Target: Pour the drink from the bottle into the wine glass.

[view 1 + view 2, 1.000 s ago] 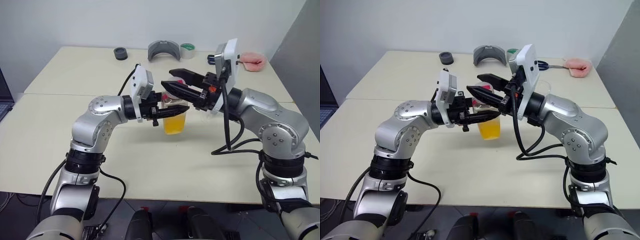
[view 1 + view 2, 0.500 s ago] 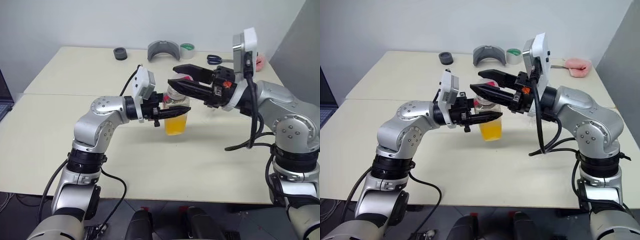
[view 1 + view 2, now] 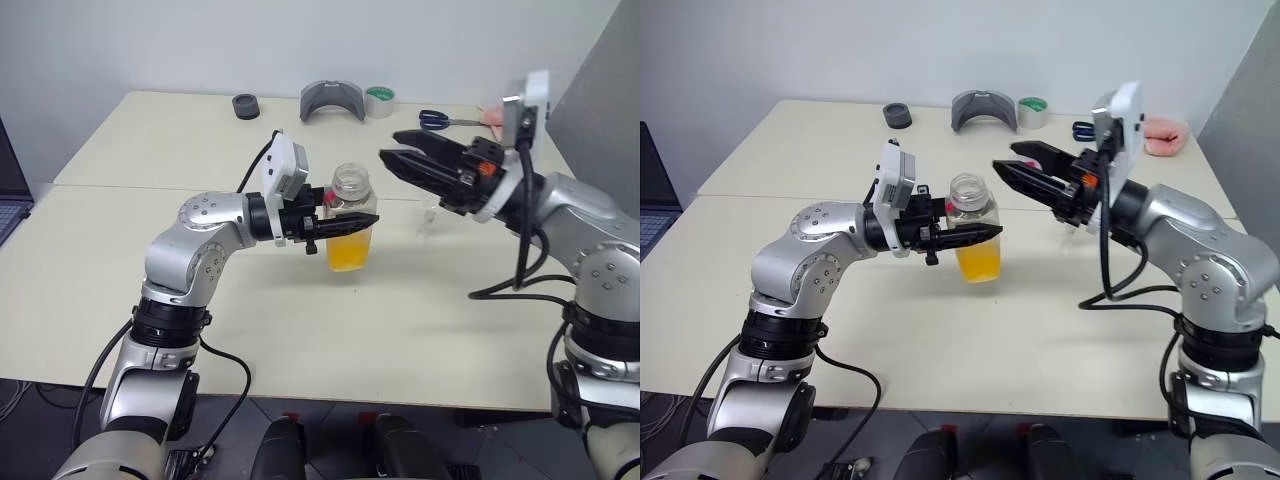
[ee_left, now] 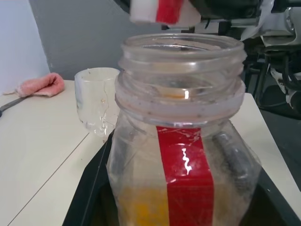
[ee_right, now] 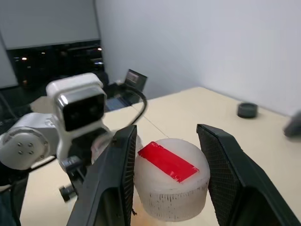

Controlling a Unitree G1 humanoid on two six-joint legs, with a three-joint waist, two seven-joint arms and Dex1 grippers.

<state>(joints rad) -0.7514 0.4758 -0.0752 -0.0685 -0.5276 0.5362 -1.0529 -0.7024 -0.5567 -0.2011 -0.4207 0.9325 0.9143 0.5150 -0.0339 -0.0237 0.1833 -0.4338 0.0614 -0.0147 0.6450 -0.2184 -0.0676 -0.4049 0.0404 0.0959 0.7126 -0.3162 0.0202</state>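
Note:
The bottle (image 3: 351,215) is a clear squarish one with a red stripe, upright well above the table, its mouth uncovered. The orange drink (image 3: 349,252) fills its lower part. My left gripper (image 3: 366,218) is shut on the bottle's middle from the left. To the right and a little higher, my right gripper (image 3: 392,148) is shut on the white-and-red cap (image 5: 171,181), clear of the bottle. The wine glass (image 4: 96,101) stands on the table beyond the bottle, below my right gripper.
At the table's (image 3: 300,320) far edge lie a black round piece (image 3: 245,105), a grey curved part (image 3: 330,100), a tape roll (image 3: 379,101), scissors (image 3: 435,119) and a pink cloth (image 3: 1165,133). A laptop (image 3: 8,200) is at the left edge.
My right gripper has carried the cap to the right, away from the bottle's mouth, which now stands uncovered. The left gripper and bottle have stayed in place.

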